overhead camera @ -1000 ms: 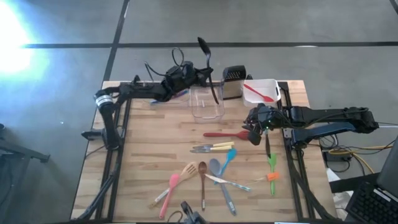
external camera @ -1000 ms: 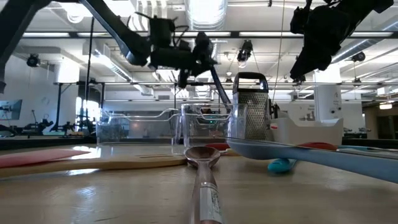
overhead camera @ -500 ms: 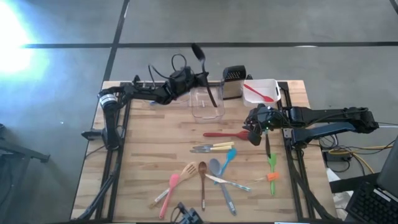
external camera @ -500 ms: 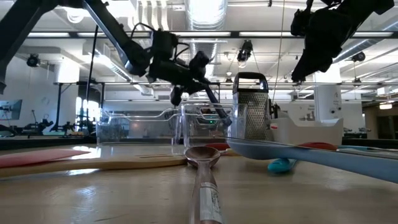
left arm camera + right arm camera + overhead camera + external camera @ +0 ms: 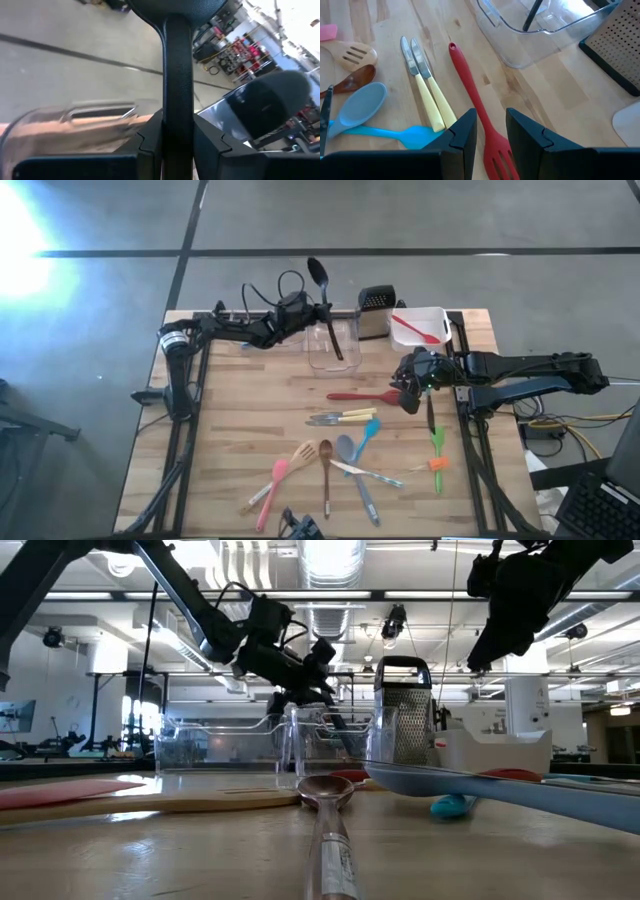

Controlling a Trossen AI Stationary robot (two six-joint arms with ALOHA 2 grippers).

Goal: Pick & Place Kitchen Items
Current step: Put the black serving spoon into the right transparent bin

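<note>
The long-handled black plastic ladle [image 5: 325,305] is clamped by the left claw [image 5: 300,312], handle inside the clear plastic tub [image 5: 331,345]; the right claw [image 5: 405,387], fingers apart, hangs beside it.

Ladle [image 5: 329,315] stands in tub [image 5: 332,345]; grater [image 5: 375,313] right of tub.

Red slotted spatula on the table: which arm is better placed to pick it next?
Right. The right gripper hangs open beside the red slotted spatula, its head between the fingers in the right wrist view. The left gripper is shut on the black ladle over the clear tub.

Industrial lab; ceiling ducts [image 5: 330,565]; concrete floor [image 5: 400,215]
</note>
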